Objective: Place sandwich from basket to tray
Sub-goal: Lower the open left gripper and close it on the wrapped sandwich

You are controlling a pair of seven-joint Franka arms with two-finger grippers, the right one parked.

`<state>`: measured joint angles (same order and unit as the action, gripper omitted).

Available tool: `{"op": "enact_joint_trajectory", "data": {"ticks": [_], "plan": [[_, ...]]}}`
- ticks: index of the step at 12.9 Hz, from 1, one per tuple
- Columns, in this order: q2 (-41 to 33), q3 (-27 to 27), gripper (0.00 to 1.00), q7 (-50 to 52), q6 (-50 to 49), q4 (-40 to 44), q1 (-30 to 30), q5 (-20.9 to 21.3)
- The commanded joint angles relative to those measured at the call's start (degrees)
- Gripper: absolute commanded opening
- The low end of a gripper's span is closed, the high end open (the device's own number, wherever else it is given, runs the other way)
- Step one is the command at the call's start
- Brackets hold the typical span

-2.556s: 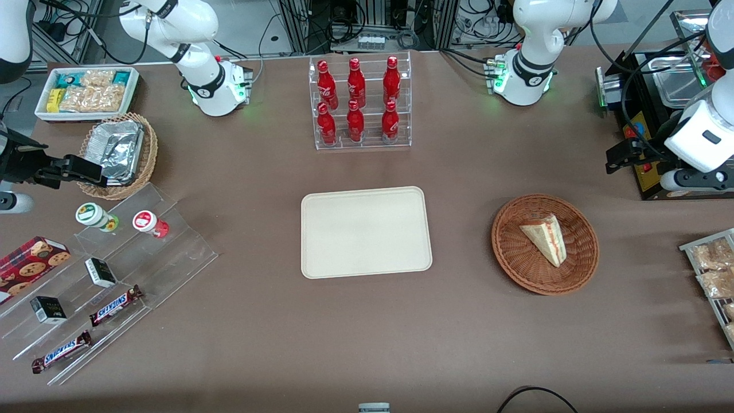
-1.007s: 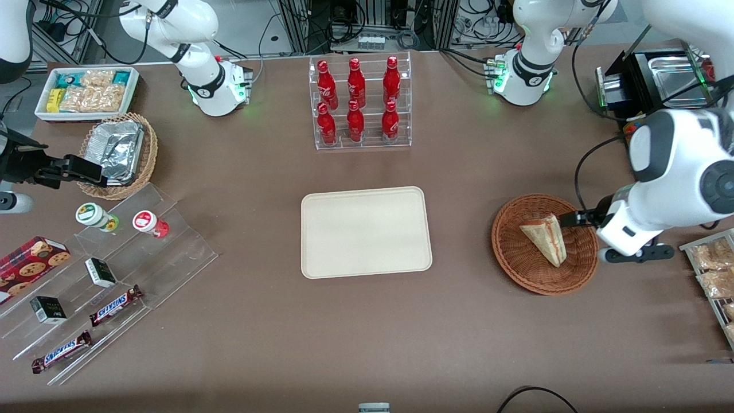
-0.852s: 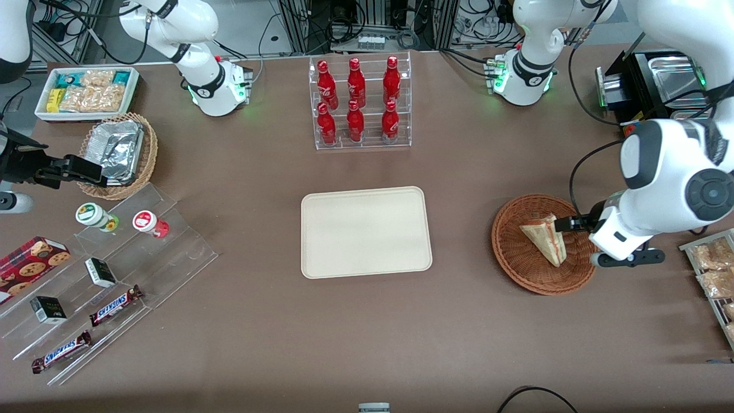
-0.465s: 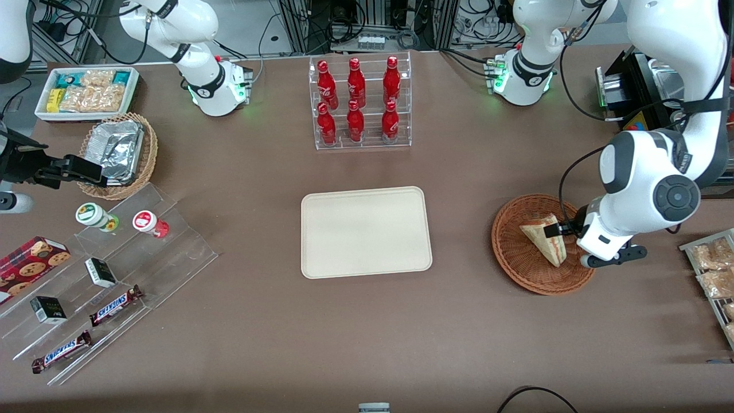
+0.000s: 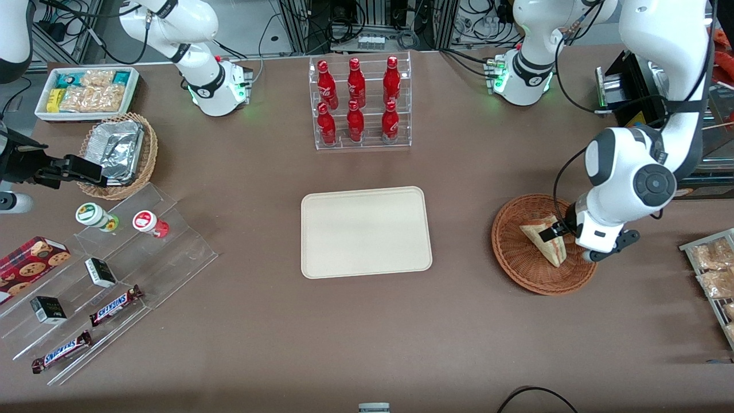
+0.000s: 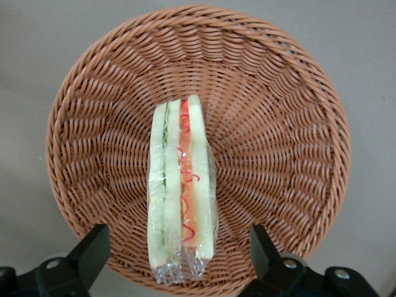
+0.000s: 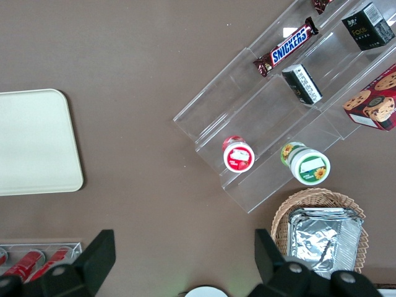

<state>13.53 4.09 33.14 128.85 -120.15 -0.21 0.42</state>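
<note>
The sandwich, a wrapped pale wedge with red and green filling, lies in the reddish-brown wicker basket toward the working arm's end of the table. In the left wrist view the sandwich stands on edge in the basket. My left gripper hovers over the basket with its fingers open, one finger on each side of the sandwich's wide end, not touching it. The cream tray lies empty at the table's middle and shows in the right wrist view.
A clear rack of red bottles stands farther from the front camera than the tray. A rack of snack packets lies beside the basket. Acrylic steps with candy bars and jars, a foil-lined lighter basket and a white snack bin lie toward the parked arm's end.
My left arm has swung in from the table's edge and come down over the basket, bringing the open gripper round the sandwich's wide end. The sandwich has not moved.
</note>
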Motion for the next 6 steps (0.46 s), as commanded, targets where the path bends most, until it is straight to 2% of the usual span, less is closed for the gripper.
{"op": "enact_joint_trajectory", "data": {"ticks": [1, 6], "plan": [[-2.4, 0.0, 1.00, 5.0, 4.6, -4.7, -0.6, -0.1], [-0.8, 0.0, 1.00, 5.1, 9.7, -6.6, -0.5, -0.1]]}}
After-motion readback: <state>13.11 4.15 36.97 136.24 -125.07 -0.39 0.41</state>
